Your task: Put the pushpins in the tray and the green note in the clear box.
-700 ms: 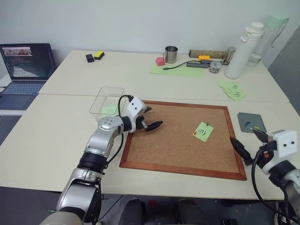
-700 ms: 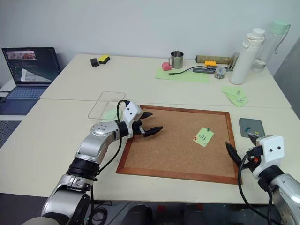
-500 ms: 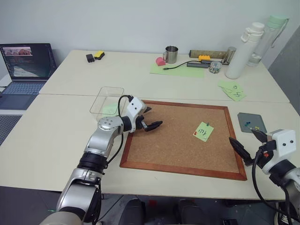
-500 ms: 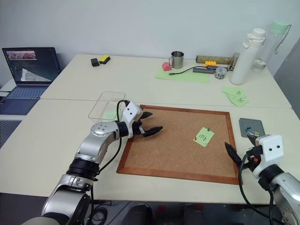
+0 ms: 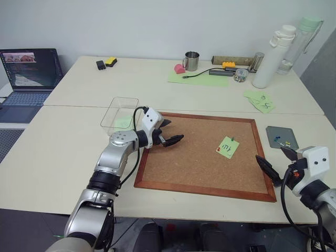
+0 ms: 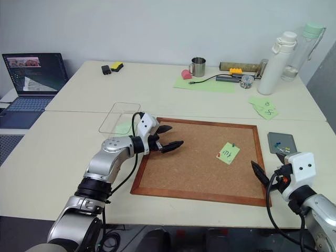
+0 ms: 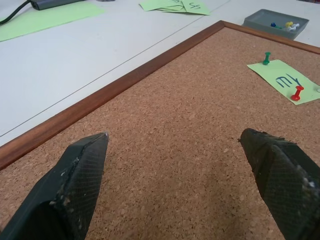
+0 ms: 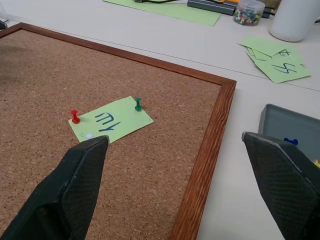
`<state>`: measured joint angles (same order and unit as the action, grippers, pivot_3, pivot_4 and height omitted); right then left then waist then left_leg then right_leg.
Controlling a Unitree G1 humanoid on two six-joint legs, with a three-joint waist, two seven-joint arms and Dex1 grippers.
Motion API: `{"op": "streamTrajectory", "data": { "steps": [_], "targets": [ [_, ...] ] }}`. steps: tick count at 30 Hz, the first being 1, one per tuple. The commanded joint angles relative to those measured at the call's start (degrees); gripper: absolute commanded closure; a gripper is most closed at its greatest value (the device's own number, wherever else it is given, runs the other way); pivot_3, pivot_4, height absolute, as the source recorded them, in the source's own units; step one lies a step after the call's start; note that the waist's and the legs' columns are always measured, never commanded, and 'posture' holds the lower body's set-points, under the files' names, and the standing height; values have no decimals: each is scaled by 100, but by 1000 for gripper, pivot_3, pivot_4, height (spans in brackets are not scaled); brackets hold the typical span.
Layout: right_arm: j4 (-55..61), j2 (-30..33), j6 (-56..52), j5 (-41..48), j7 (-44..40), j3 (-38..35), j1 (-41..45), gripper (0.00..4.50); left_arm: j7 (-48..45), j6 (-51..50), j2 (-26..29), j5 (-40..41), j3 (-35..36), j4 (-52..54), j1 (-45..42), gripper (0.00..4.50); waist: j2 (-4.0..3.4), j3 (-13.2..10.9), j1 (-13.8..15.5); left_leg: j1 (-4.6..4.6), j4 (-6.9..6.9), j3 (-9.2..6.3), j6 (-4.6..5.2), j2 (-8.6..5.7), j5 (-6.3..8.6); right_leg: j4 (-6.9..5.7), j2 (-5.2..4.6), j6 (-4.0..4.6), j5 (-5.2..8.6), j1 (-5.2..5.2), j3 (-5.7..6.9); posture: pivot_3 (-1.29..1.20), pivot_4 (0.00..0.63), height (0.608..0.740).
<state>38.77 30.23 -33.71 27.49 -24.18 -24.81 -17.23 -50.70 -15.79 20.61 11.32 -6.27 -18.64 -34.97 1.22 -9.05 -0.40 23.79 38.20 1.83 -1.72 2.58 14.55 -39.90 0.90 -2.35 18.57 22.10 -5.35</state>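
Note:
The green note (image 5: pixel 227 147) lies on the right part of the corkboard (image 5: pixel 194 163), held by a green pushpin (image 8: pixel 138 103), a red pushpin (image 8: pixel 75 116) and a pale one (image 8: pixel 89 135). The grey tray (image 5: pixel 275 135) sits right of the board with a few pushpins (image 7: pixel 285 25) inside. The clear box (image 5: pixel 119 113) stands off the board's far left corner. My left gripper (image 5: pixel 170 131) hovers open over the board's left part, empty. My right gripper (image 5: pixel 275 160) is open and empty at the board's near right corner, just in front of the tray.
A cluster of scribbled green notes (image 5: pixel 260 101) lies beyond the tray. At the back stand a metal mug (image 5: pixel 191 60), a large green sheet (image 5: pixel 202 79), a jar of pins (image 5: pixel 240 75) and two bottles (image 5: pixel 273 55). A laptop (image 5: pixel 29 71) sits far left.

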Motion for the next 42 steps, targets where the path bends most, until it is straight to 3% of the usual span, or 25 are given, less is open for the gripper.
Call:
{"op": "streamTrajectory", "data": {
  "steps": [1, 9, 13, 26, 31, 35, 42],
  "targets": [
    [85, 17, 82, -55, 64, -73, 38, 2, -42, 90, 5, 107, 112, 196, -86, 30, 0, 0, 0, 0, 0, 0, 0, 0, 0, 0, 0, 0, 0, 0, 0, 0, 150, 740],
    [42, 40, 78, -76, 75, -21, 106, 2, -141, 3, 7, 281, 179, 381, -44, 30, 0, 0, 1, 0, 0, 0, 0, 0, 0, 0, 0, 0, 0, 0, 0, 0, 150, 740],
    [-190, 36, 185, -222, 127, 88, 333, 0, -386, -229, -4, 608, 220, 617, 15, 589, 0, 0, -2, 0, 0, 0, 0, 1, 0, 0, 0, 0, 0, 0, 0, 0, 150, 740],
    [-1549, -218, 464, -682, 117, 1204, 1907, 0, -359, -516, -211, 571, -367, 1421, 499, 3308, -1, 0, -8, -1, 1, 0, 0, 2, 0, -1, 1, 0, 0, 1, -8, 0, 150, 740],
    [-1965, -402, 622, -899, 171, 1533, 2222, 0, -315, -690, -283, 615, -392, 1571, 559, 4017, -1, 0, -8, -1, 2, 0, 0, 4, 0, -2, -1, 0, 0, 1, -9, 0, 150, 740],
    [-2258, -550, 668, -1016, 271, 1634, 2485, 0, -340, -709, -326, 575, -461, 1550, 616, 4455, -2, 1, -8, -1, 2, 2, 0, 4, 0, -2, -1, 1, 0, 2, -9, 0, 150, 740],
    [-2771, -779, 718, -1188, 336, 1837, 2841, 0, -183, -358, -478, 108, -825, 863, 782, 4455, -2, 1, -9, -2, 2, 2, 0, 5, 0, -3, -1, 1, 0, 3, -9, 0, 150, 740]
  ]
}}
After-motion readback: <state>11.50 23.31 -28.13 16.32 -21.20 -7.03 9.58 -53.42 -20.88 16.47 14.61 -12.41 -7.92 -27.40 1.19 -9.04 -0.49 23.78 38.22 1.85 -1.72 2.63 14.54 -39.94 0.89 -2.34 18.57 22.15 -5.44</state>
